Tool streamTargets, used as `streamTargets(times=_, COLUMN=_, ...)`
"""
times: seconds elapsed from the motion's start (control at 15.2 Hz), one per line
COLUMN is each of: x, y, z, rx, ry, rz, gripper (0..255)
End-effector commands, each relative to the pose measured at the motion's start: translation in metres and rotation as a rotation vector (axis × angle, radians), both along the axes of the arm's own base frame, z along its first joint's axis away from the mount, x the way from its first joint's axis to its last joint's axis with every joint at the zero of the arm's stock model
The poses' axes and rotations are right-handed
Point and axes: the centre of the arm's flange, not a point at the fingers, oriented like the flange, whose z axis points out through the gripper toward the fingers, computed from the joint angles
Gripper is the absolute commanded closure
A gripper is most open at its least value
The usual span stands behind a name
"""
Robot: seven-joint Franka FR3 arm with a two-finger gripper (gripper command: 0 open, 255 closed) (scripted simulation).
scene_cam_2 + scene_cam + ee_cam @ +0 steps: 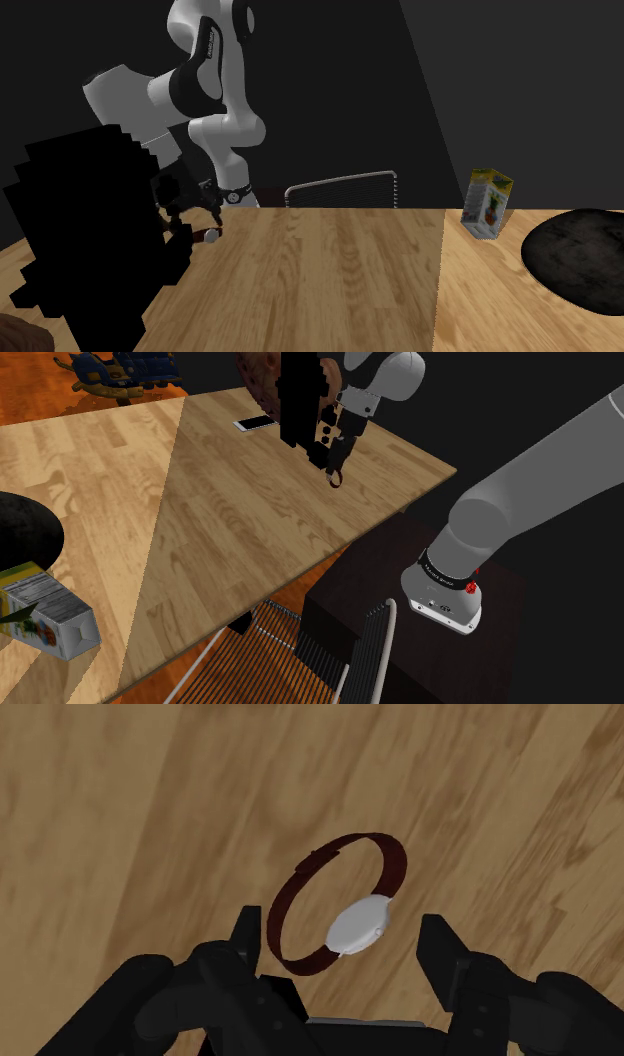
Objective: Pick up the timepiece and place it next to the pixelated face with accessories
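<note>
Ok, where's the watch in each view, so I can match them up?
Shoulder view: the watch is at upper middle, just under the gripper.
Second exterior view: the watch is at the left, low over the table, beside the black blocky shape.
Wrist view: the watch is at the centre, between the open fingers.
Shared landmark: the gripper, with the watch at its tips.

You'll find the watch (358,924), a dark-red strap loop with a pale oval dial, at 3 o'clock of the black pixelated face (90,230) in the second exterior view.
</note>
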Motion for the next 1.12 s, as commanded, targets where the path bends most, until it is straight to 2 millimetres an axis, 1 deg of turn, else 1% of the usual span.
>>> streamTargets(times=0.0, x=0.000, y=0.000, z=0.000, rx=0.000, ry=0.000, rz=0.000, gripper=0)
streamTargets(times=0.26, x=0.000, y=0.000, z=0.000, rx=0.000, ry=0.000, rz=0.000, gripper=0)
streamTargets(times=0.53, x=-0.001, y=-0.017, z=0.047, rx=0.000, ry=0.000, rz=0.000, gripper=0)
streamTargets(times=1.06, x=-0.001, y=-0.017, z=0.047, rx=0.000, ry=0.000, rz=0.000, gripper=0)
